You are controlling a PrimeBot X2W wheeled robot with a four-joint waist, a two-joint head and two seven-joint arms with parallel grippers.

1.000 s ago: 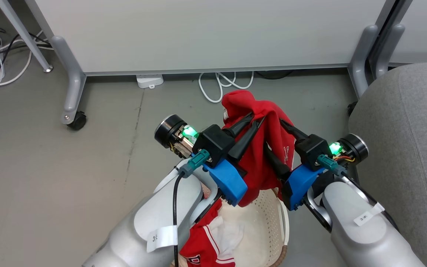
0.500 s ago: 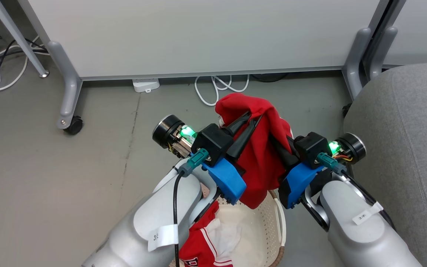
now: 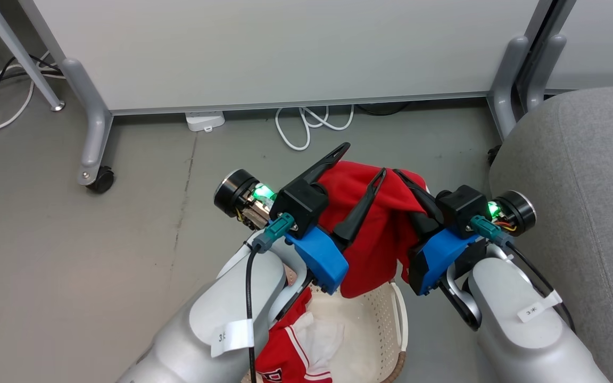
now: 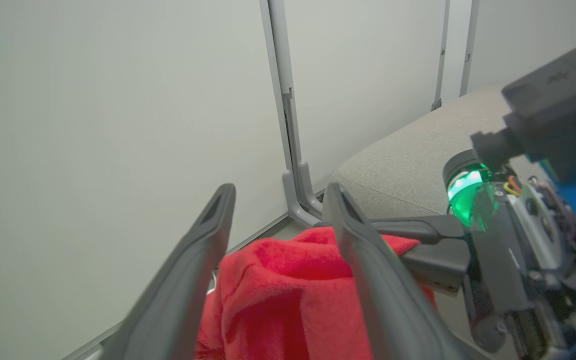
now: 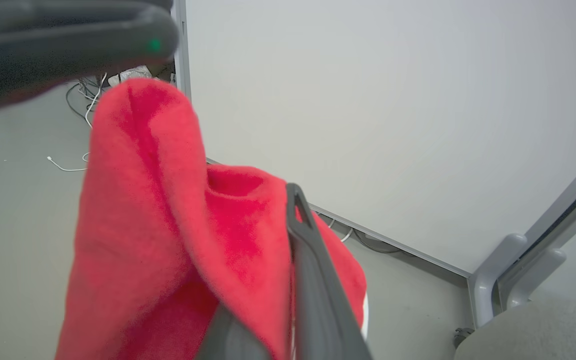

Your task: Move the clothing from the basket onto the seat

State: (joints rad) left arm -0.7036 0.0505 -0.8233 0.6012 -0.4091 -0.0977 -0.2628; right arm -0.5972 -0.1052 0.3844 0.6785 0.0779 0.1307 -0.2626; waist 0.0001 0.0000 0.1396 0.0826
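Showing the carry stage of the transfer: the right end effector (image 3: 405,178) is clenching a fold of the red jersey garment (image 3: 375,239), with the cloth pinched between its two dark fingers. The left end effector (image 3: 364,158) is standing released, its fingers spread, and the garment's upper fold is lying between and below them, unpinched. The garment is hanging above the laundry basket (image 3: 401,319), its long axis running downward from the fingers to a hem over the basket's mouth. The remaining red clothing (image 3: 290,354), trimmed with white stripes, is lying in the basket, partly hidden by the left forearm.

The grey upholstered seat (image 3: 578,186) is lying to the robot's right of the held garment and apart from it. The right arm is the nearer one, so the coming move is judged to be a rightward swing.

The right forearm tag (image 3: 534,310) is reading "3" followed by a star-like mark. The left forearm tag (image 3: 231,337) is showing a "3", the rest curling away. White lettering on the clothing in the basket is being cut off at the picture's edge and cannot be read.
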